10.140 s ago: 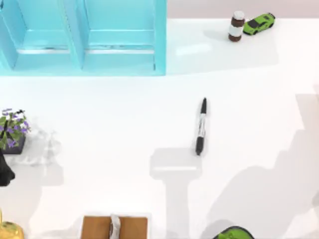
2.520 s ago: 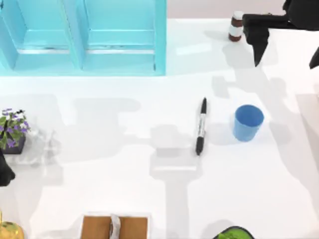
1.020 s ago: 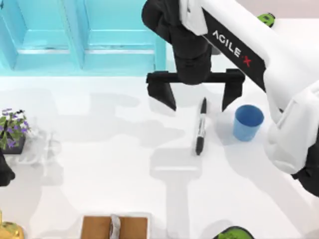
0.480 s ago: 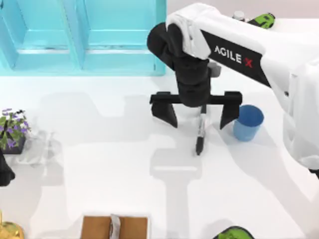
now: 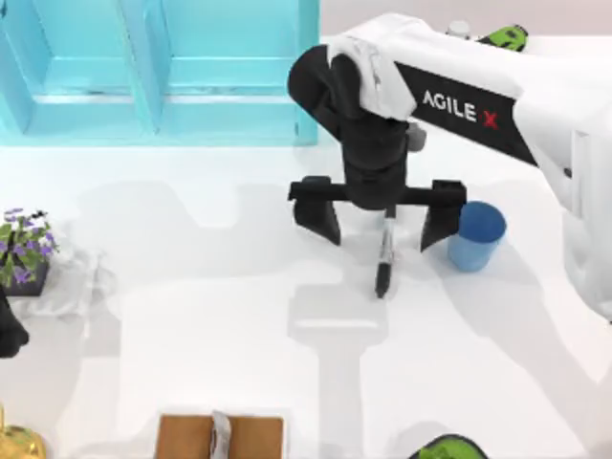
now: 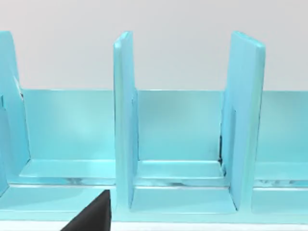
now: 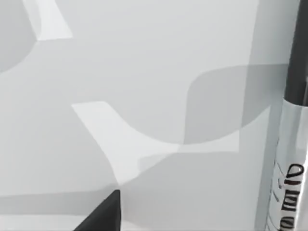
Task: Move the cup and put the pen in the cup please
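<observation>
The right arm is seen reaching in from the top view's right edge, its white link marked AGILE X running leftward to a black wrist that points straight down at the table. The right gripper is held spread wide, one black finger to the left of the pen and the other just beside the cup; the crossbar between them lies across the pen's upper half. The fingertips are apart from the pen on both sides, and nothing is gripped.

The pen lies flat on the white table, roughly lengthwise from far to near, its lower end pointing toward the near edge. In the right wrist view the pen's barrel with its grey-white label band is seen, and one dark fingertip shows above bare table.

The cup stands upright to the right of the pen, near but not touching it, its opening upward.

In the left wrist view a dark fingertip is seen before the turquoise shelf unit; whether the left gripper is spread or closed cannot be told.

At the far right, a brown-and-white bottle and a green toy car are partly hidden behind the arm. A potted purple flower stands at the left edge.
</observation>
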You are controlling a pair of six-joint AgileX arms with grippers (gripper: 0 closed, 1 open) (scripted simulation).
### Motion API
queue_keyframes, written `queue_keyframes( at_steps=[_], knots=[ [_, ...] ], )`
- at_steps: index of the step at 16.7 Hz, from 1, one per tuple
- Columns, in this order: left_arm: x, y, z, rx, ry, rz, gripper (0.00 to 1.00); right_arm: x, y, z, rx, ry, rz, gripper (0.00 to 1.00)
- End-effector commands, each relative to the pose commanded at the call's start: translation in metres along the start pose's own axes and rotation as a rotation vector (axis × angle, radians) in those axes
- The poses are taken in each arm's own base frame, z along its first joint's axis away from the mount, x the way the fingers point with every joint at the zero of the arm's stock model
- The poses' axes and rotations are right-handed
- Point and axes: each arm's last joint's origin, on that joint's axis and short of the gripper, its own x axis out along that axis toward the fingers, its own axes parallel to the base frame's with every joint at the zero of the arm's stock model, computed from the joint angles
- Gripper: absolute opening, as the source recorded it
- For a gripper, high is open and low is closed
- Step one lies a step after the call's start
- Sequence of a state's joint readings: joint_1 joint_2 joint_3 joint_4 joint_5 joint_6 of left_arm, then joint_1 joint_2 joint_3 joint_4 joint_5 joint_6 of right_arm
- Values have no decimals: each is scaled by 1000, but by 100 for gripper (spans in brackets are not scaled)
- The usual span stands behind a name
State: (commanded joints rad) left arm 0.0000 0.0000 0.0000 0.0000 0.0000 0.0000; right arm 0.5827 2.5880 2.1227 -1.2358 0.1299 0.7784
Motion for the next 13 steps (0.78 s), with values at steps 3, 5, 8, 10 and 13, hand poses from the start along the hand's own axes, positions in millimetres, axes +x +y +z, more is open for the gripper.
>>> queue_keyframes(
  at_steps=[3, 5, 8, 10, 13],
  knots=[
    [0, 0, 0, 0, 0, 0, 100, 0, 0, 0, 0, 0, 0, 85],
    [0, 0, 0, 0, 0, 0, 100, 0, 0, 0, 0, 0, 0, 70],
    [0, 0, 0, 0, 0, 0, 100, 0, 0, 0, 0, 0, 0, 47],
    [0, 0, 0, 0, 0, 0, 100, 0, 0, 0, 0, 0, 0, 32],
    [0, 0, 0, 0, 0, 0, 100, 0, 0, 0, 0, 0, 0, 10]
  ],
)
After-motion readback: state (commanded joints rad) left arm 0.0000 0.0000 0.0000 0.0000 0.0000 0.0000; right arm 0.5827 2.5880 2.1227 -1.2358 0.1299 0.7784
